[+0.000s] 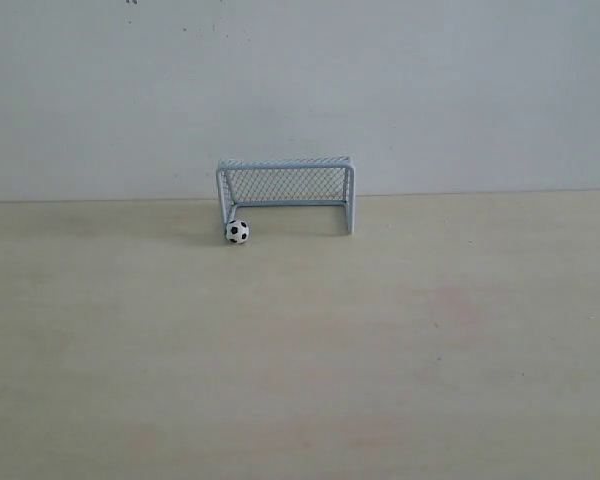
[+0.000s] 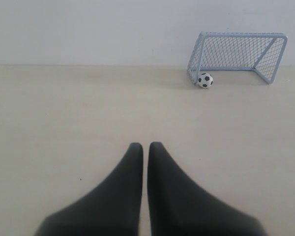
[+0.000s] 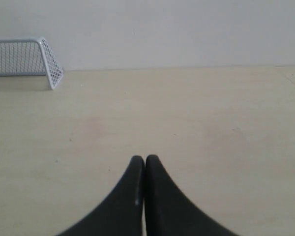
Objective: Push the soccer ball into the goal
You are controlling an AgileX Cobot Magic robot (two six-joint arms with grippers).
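Left gripper: two black fingers nearly pressed together, only a thin slit between them, holding nothing. It sits well above bare desk, well back from the far edge. Right gripper: fingers pressed tight, tips touching, also holding nothing, over bare desk on its own side.

Ball is well apart from the left gripper, far ahead of the fingertips and off to one side, near the desk's far edge. It does not show in the right wrist view, so its place relative to the right gripper cannot be told from there.

In the exterior view the ball lies on the desk at the foot of the goal's post on the left of that view. It is touching or just beside the post, which one I cannot tell. It is at the mouth line, not clearly inside the net.

Goal stands upright at the far edge, mouth facing the near edge, back close to the wall. The goal shows partly in the right wrist view, well apart from that gripper.
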